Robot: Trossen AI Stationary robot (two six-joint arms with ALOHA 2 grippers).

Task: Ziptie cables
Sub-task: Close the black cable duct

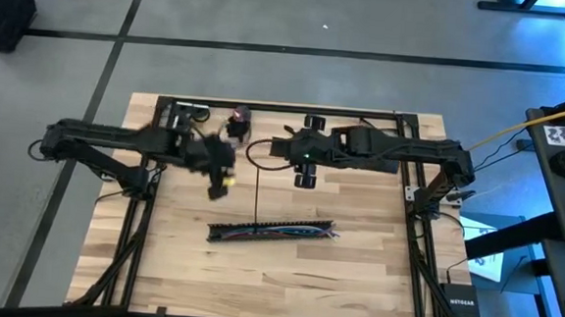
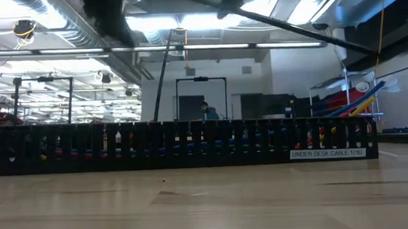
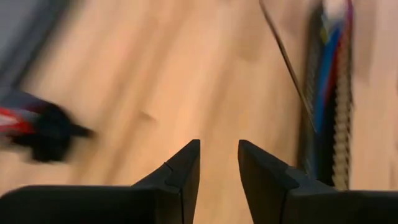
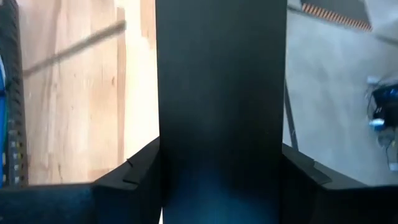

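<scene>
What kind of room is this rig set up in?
Most likely a lab or industrial workshop. The low view shows exposed ceiling ducts and metal frames behind the wooden table; the high view shows bare grey floor and a yellow cable.

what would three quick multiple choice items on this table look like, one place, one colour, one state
1. The coloured cables lie
A. in the black slotted channel
B. in the left gripper
C. on the floor

2. The table top is
A. white
B. light wood
C. black

3. The right gripper is
A. open and empty
B. shut on the cables
C. shut on a flat black strip

Key:
1 A: the cables run along inside the slotted channel.
2 B: the table shows pale wooden boards.
3 C: the right gripper has a finger pressed against each side of the flat black strip.
</scene>
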